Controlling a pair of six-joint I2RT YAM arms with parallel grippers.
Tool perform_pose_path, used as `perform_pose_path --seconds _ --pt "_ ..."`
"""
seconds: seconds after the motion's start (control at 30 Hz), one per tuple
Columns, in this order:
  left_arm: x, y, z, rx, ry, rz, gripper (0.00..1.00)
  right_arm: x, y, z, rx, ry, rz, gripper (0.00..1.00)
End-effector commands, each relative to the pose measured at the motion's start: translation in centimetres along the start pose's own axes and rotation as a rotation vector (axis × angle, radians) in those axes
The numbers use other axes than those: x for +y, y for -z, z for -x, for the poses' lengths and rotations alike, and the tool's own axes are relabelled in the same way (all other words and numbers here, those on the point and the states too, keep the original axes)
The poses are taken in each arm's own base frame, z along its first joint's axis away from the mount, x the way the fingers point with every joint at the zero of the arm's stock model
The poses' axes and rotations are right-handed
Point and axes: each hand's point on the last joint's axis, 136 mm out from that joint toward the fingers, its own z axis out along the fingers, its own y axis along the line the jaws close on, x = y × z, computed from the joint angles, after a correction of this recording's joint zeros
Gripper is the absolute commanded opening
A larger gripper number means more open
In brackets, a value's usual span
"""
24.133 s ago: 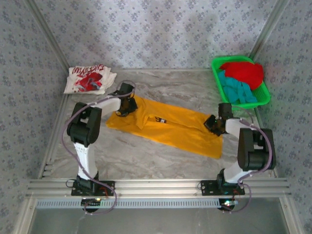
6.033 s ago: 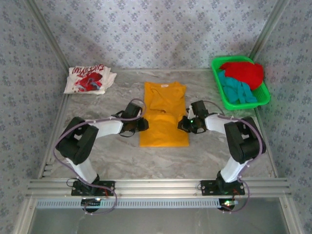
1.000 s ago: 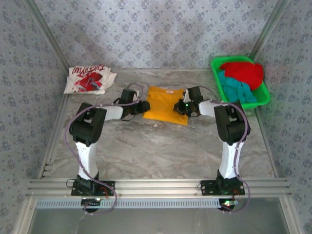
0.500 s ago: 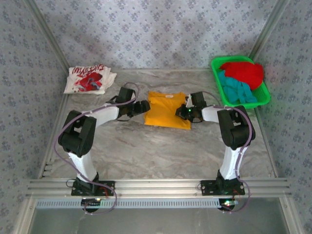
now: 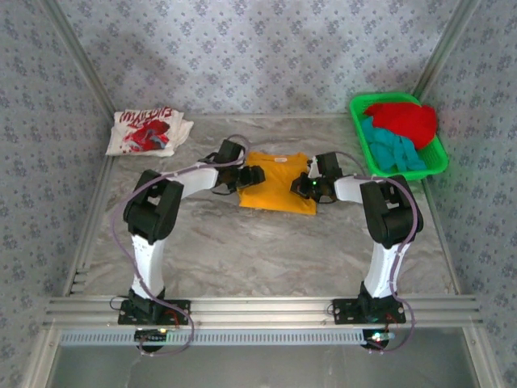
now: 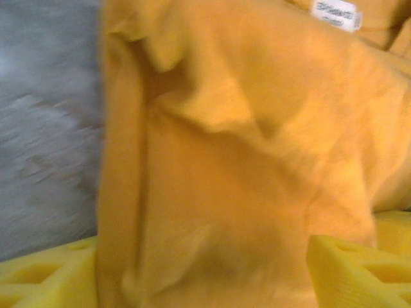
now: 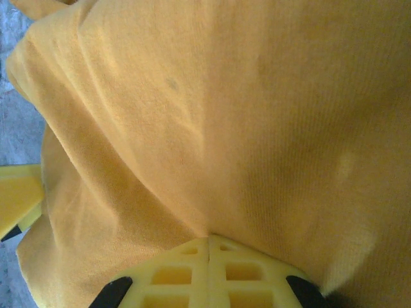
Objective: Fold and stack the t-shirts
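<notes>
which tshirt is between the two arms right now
The yellow-orange t-shirt, folded mid-table. The white one lies at the far left; the red one and the teal one sit in the green basket.

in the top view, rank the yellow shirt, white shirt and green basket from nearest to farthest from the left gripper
From the left gripper:
1. yellow shirt: right at its fingers, middle of the table toward the back.
2. white shirt: back left corner.
3. green basket: back right corner, farthest.
</notes>
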Motion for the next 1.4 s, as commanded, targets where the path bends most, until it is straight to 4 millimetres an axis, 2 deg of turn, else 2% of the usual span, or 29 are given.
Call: perform_pose_path --seconds 0.0,0.07,0.2,0.27,0.33,0.47,0.5,0.57,0.6,0.7,0.77,0.87,0.93,1.0,1.17,1.27,1.37 --pt "-2.9 -2.7 -1.1 0.047 0.000 -0.098 0.72 -4.0 -0.7 -2.0 0.061 -0.091 -0.117 0.00" --pt "-3.7 -3.4 -1.2 0.049 -0.007 -0.117 0.64 -4.1 -0.7 -1.9 0.059 -0.093 -0.116 0.00" --pt "-3.9 -3.4 -1.0 0.028 -0.008 -0.119 0.39 -4.0 -0.5 -1.7 0.057 -0.096 -0.110 0.00" --pt "-3.3 -3.1 -0.8 0.017 -0.004 -0.094 0.14 -3.9 -0.4 -1.5 0.053 -0.093 -0.109 0.00" --pt "-2.8 -2.4 -0.5 0.007 -0.008 -0.073 0.00 -3.7 -0.4 -1.3 0.051 -0.092 -0.104 0.00" --pt "-0.7 -0.8 0.5 -0.018 -0.020 -0.002 0.00 -2.1 0.1 -0.5 0.046 -0.074 -0.076 0.00" --pt "-0.1 -0.3 0.8 -0.023 -0.022 0.012 0.00 -1.3 0.3 -0.3 0.047 -0.058 -0.061 0.04" --pt "1.6 0.9 1.9 -0.034 -0.042 0.071 0.00 1.3 1.2 0.5 0.043 -0.026 0.001 0.27" --pt "2.4 1.5 2.3 -0.038 -0.056 0.104 0.00 2.5 2.0 1.0 0.020 -0.002 0.034 0.32" --pt "4.5 4.1 4.4 -0.063 -0.147 0.210 0.00 6.5 5.7 3.1 -0.095 0.073 0.129 0.50" --pt "6.1 6.1 6.3 -0.090 -0.221 0.309 0.00 8.5 8.8 4.5 -0.181 0.112 0.169 0.55" --pt "7.2 8.2 9.2 -0.117 -0.314 0.387 0.00 9.9 12.3 6.1 -0.273 0.143 0.188 0.57" --pt "7.6 9.3 11.2 -0.145 -0.355 0.434 0.00 10.0 13.5 6.6 -0.306 0.147 0.177 0.58" --pt "7.9 10.4 13.3 -0.180 -0.411 0.520 0.00 9.3 13.8 6.8 -0.320 0.133 0.151 0.58" --pt "7.9 13.1 18.7 -0.262 -0.515 0.661 0.00 7.0 12.4 6.5 -0.287 0.108 0.120 0.58" --pt "7.4 14.1 21.0 -0.291 -0.608 0.671 0.00 6.1 11.6 6.1 -0.272 0.095 0.105 0.58" --pt "8.0 15.5 23.0 -0.296 -0.648 0.671 0.00 5.3 11.2 5.9 -0.262 0.080 0.087 0.58"
